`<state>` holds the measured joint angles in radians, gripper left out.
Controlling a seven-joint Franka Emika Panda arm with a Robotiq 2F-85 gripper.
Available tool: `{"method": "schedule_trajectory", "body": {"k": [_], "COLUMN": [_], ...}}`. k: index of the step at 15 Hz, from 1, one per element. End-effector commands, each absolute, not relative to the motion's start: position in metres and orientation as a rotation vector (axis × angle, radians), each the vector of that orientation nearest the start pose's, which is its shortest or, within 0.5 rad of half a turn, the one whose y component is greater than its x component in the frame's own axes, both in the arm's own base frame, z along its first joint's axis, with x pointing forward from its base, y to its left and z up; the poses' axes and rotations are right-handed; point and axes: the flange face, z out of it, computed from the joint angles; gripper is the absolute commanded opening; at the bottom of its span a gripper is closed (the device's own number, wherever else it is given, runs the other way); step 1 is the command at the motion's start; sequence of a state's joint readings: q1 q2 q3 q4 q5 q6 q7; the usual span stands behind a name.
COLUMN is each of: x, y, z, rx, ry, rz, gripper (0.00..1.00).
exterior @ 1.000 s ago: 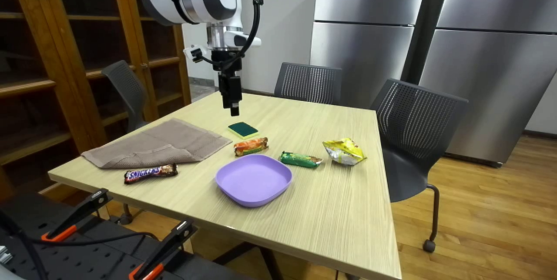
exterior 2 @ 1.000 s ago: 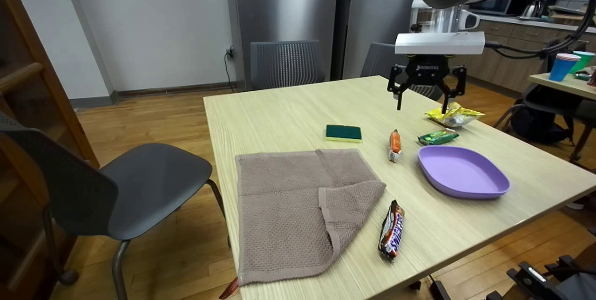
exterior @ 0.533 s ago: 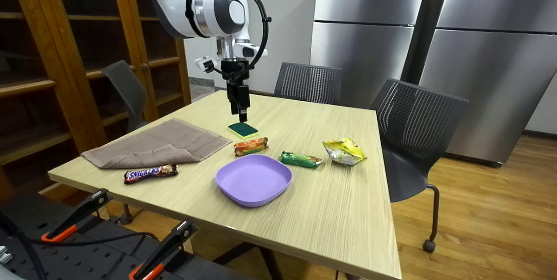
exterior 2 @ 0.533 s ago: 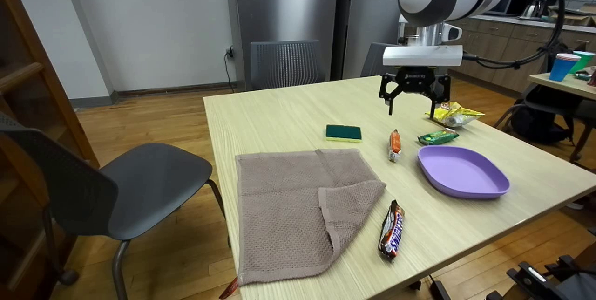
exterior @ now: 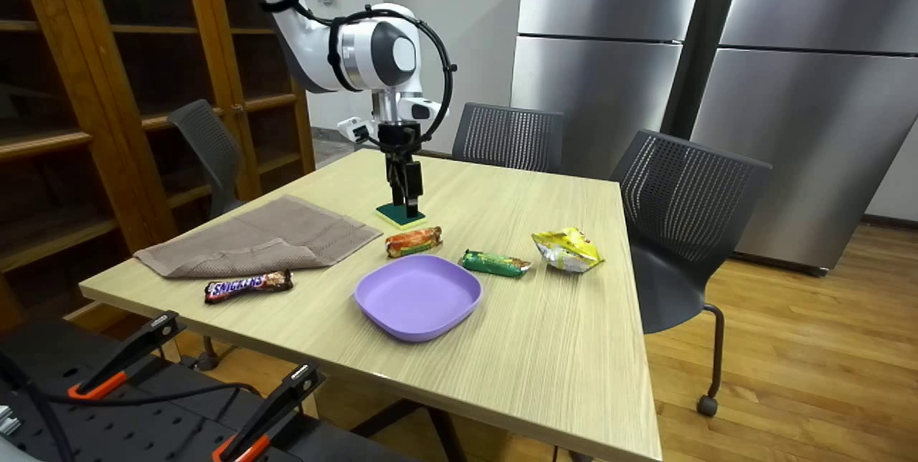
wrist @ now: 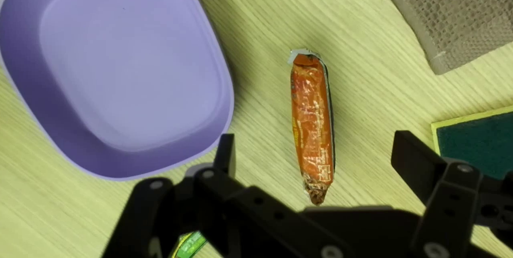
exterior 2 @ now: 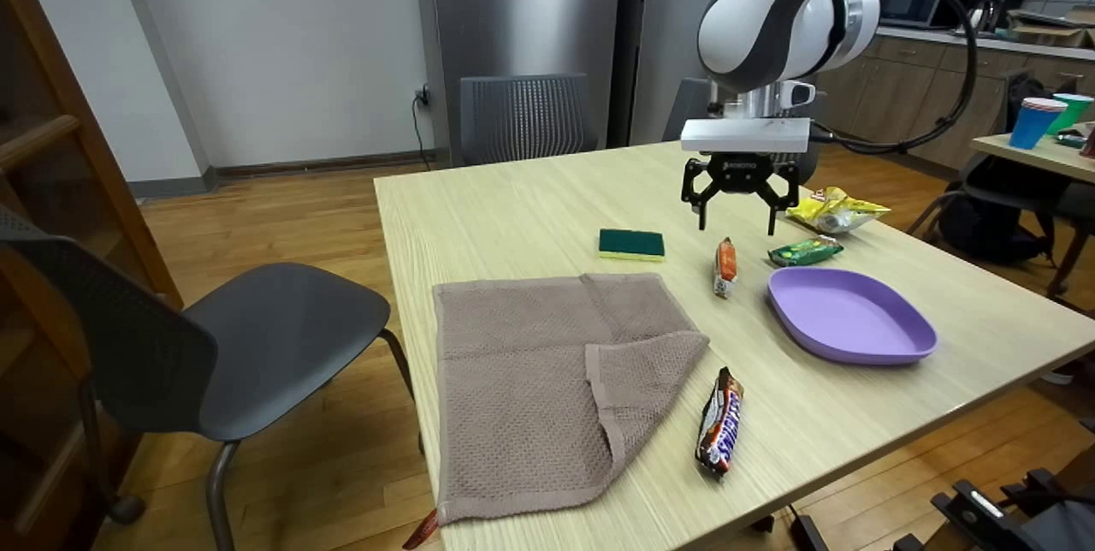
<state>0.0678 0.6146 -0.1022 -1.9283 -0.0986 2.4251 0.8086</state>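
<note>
An orange-wrapped bar (wrist: 312, 121) lies on the table in the wrist view, its length running between my spread fingers. My gripper (wrist: 315, 148) is open above it, holding nothing, with the bar clear of both fingers. In an exterior view the gripper (exterior 2: 736, 224) hangs over the table just behind the orange bar (exterior 2: 725, 267). A purple plate (wrist: 132, 57) lies beside the left finger in the wrist view. Beyond the right finger is a green and yellow sponge (wrist: 479, 142), partly hidden. From another angle the gripper (exterior: 405, 205) overlaps the sponge (exterior: 391, 214).
A green-wrapped bar (exterior 2: 806, 251) and a yellow chip bag (exterior 2: 834, 210) lie behind the plate. A folded brown towel (exterior 2: 522, 380) covers one table corner, with a Snickers bar (exterior 2: 720, 423) beside it. Chairs (exterior: 688, 232) stand around the table.
My gripper has come down towards the table, staying open. It has shifted left in one exterior view and slightly right in another, nearing the orange bar. The objects have not moved.
</note>
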Motion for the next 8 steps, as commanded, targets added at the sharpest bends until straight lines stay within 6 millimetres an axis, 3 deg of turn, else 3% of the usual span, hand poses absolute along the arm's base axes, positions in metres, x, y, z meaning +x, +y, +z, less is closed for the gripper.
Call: {"method": "schedule_trajectory", "body": {"k": [1,8], "x": [0.63,0.647], "y": [-0.018,-0.019], "z": [0.141,0.105], "rx": [-3.068,-3.038], "ry": [1.256,1.337], "rz": [0.146,0.203], "gripper": [1.0,1.0]}}
